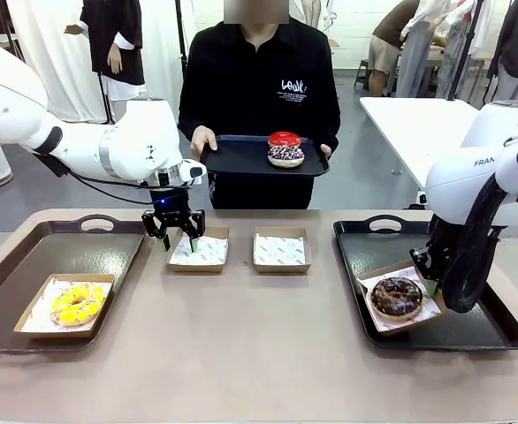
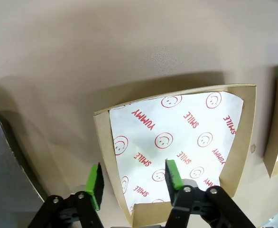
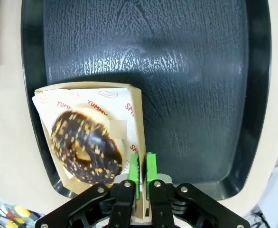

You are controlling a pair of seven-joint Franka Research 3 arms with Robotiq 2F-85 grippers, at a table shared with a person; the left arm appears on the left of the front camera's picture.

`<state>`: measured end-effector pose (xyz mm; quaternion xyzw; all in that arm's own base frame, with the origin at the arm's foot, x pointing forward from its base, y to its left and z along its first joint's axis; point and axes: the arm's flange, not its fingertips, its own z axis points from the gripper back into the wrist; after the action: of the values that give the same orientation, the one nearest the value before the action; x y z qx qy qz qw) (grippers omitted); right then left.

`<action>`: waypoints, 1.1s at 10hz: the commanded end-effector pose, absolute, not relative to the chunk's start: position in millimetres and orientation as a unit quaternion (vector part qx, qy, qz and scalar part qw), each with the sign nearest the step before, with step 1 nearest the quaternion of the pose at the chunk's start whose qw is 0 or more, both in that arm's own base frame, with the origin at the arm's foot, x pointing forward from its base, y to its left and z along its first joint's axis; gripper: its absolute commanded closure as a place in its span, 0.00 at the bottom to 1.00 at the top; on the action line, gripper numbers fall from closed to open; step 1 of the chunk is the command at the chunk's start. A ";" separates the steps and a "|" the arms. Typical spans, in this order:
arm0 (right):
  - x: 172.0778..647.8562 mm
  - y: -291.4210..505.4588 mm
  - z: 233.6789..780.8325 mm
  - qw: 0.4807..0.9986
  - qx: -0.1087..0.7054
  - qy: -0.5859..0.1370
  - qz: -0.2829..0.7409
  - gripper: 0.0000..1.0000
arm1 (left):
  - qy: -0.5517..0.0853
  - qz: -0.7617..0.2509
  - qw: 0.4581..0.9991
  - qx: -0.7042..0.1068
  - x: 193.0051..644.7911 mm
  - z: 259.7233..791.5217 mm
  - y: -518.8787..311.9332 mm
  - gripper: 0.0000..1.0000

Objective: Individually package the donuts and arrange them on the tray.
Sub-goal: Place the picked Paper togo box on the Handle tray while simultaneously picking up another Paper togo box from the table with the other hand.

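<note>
The table [image 1: 268, 353] carries two black trays. The left tray [image 1: 82, 252] lies to the left of the left claw [image 1: 179, 246] [image 2: 134, 164]. The right tray [image 1: 374, 252] lies under the right claw [image 3: 143, 156]. Beyond the left claw, at the far side, a person [image 1: 259, 79] holds a third tray [image 1: 237, 157] in both hands.

Four paper-lined cardboard boxes are present.
- The empty box [image 1: 208, 256] [image 2: 243, 137] sits directly below the left claw.
- The second empty box [image 1: 280, 251] sits just to its right, apart from it.
- The left box [image 1: 34, 311] rests on the left tray.
- The right box [image 1: 383, 270] [image 3: 136, 123] rests on the right tray, at the right claw.

Donut positions:
- The yellow donut [image 1: 76, 305] lies in the left box, well apart from the left claw, to its left and nearer the robot.
- The chocolate donut [image 1: 397, 298] [image 3: 84, 147] lies in the right box, just beside the right claw, on the side toward the table's middle.
- The red donut [image 1: 284, 140] and the sprinkled donut [image 1: 285, 155] touch each other on the third tray, beyond the left claw and to its right.

Claw state:
- The left claw's jaws stand wide apart and grip nothing. One finger is outside the empty box's left wall, and the other is over the paper inside.
- The right claw is closed on the side wall of the right box, which is pinched between the green pads [image 3: 151, 173].
</note>
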<state>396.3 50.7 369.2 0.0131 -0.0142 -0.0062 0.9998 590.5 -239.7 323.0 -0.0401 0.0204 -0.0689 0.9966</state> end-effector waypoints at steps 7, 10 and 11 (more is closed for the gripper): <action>381.6 48.8 357.5 0.999 0.036 -0.011 0.010 0.00 | 0.025 -0.056 0.998 -0.023 595.1 328.2 -242.1 1.00; 379.1 44.8 360.8 0.999 0.043 -0.016 0.007 0.00 | 0.026 -0.054 0.998 -0.024 594.6 330.2 -241.3 1.00; 374.2 40.2 364.8 0.999 0.049 -0.022 0.005 0.00 | 0.028 -0.055 0.998 -0.025 593.7 332.9 -241.7 1.00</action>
<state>396.6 48.1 370.9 0.0243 -0.0153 -0.0029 0.9996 592.7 -239.5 327.3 -0.0394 0.0220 -0.0682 0.9967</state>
